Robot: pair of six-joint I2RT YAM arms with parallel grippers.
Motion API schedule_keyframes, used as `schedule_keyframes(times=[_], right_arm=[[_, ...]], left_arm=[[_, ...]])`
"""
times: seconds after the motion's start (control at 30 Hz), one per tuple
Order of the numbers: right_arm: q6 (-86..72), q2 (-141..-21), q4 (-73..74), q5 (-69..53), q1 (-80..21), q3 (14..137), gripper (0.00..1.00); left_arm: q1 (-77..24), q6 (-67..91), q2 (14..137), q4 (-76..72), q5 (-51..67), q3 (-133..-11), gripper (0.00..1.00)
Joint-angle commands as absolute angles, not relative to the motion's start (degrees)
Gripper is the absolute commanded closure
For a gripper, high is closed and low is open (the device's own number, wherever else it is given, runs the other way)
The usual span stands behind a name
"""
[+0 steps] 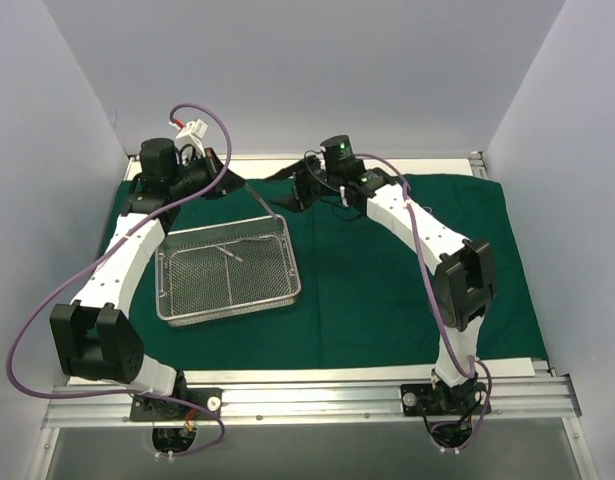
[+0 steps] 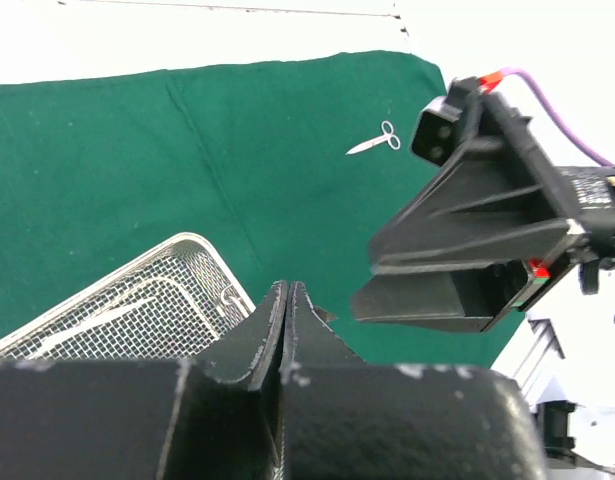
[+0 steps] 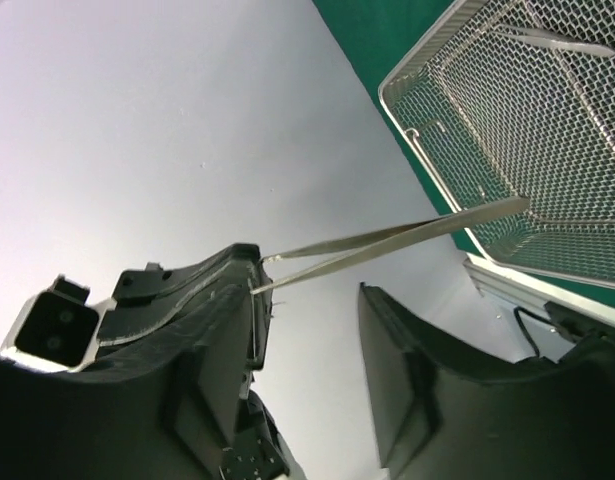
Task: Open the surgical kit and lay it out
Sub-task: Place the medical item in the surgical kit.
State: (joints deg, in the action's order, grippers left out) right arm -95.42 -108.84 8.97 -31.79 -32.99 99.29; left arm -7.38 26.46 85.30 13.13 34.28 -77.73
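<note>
Green cloth (image 1: 387, 290) is open and flat, matte and lightly creased. The mesh tray (image 1: 192, 290) sits on its left half: shiny wire, rectangular, rounded rim. One small pair of scissors (image 2: 375, 140) is laid out on the cloth. Now the tweezers (image 3: 487, 213), long thin steel, have their tips gripped in the left pincer. The right pincer's jaws stand apart with nothing clamped. The tweezers' far end may rest on the tray rim, hard to tell. Left pincer (image 2: 287, 320) is pressed closed on them. Slim instruments (image 3: 557, 40) lie in the tray, not yet laid out.
</note>
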Motion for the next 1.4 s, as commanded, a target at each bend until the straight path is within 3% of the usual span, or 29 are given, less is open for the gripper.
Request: schedule_keyframes(times=[0.0, 0.7, 0.87, 0.93, 1.07, 1.2, 1.37], right_arm=[[-102.38, -105.12, 2.56, -32.69, -34.71, 96.07, 0.57], [-106.1, -103.97, -0.53, -31.9, -35.33, 91.14, 0.63], [-85.56, -107.49, 4.29, -42.53, -31.65, 99.11, 0.56], [-72.51, -108.28, 13.04, -42.89, -30.77, 102.55, 0.51], [-58.77, -106.53, 8.44, -48.15, -28.57, 102.13, 0.5], [-37.83, -105.38, 19.04, -44.23, -27.95, 107.57, 0.51], [-14.81, -99.59, 21.26, -38.34, -32.95, 103.81, 0.48]], left_arm=[[-8.61, 22.68, 82.79, 13.26, 32.35, -80.51, 0.98], [-12.31, 19.34, 83.67, 19.42, 24.61, -84.73, 0.98], [-11.52, 12.67, 85.07, 21.08, 35.47, -85.69, 0.98], [-10.55, 11.25, 85.17, 22.5, 39.44, -85.43, 0.98], [-10.11, 12.83, 82.97, 18.82, 48.93, -80.78, 0.98], [-10.11, 12.57, 82.01, 18.99, 52.55, -78.49, 0.98], [-10.02, 16.52, 79.72, 12.23, 58.78, -74.62, 0.98]])
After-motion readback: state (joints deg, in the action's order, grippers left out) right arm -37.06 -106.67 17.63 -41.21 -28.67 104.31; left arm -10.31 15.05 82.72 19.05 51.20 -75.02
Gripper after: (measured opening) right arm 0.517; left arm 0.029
